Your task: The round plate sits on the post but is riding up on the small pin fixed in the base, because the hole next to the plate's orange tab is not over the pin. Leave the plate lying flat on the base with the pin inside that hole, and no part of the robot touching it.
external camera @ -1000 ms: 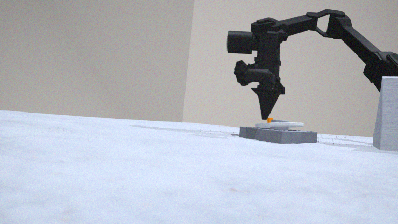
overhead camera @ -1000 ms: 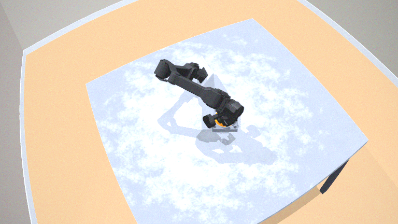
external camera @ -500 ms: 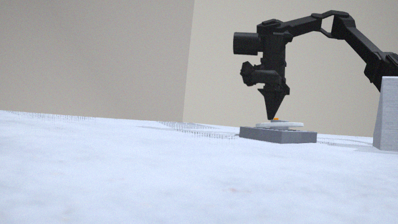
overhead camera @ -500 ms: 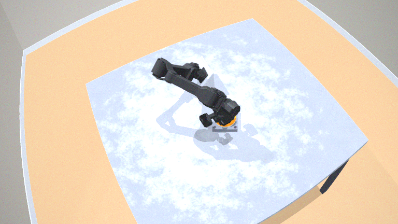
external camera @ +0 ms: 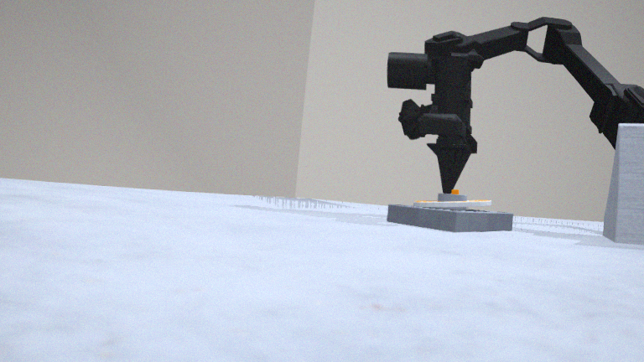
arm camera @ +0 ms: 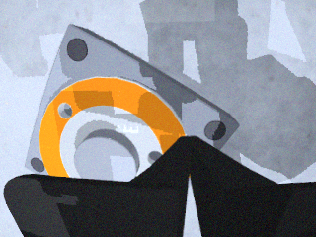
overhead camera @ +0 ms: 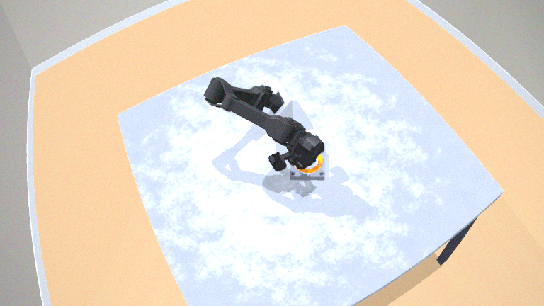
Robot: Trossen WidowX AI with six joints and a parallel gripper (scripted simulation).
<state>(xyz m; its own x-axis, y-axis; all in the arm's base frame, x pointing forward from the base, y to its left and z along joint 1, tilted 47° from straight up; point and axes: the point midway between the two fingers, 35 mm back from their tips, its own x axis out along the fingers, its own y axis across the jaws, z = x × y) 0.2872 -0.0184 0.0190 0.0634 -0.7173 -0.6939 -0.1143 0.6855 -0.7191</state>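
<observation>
Tool [external camera: 449, 188] clenched on nothing, tips at plate [arm camera: 113, 95] rim beside post [external camera: 451, 197].

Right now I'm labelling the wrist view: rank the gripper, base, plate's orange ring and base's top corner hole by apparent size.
1. gripper, inflated by nearness to the camera
2. base
3. orange ring
4. corner hole
</observation>
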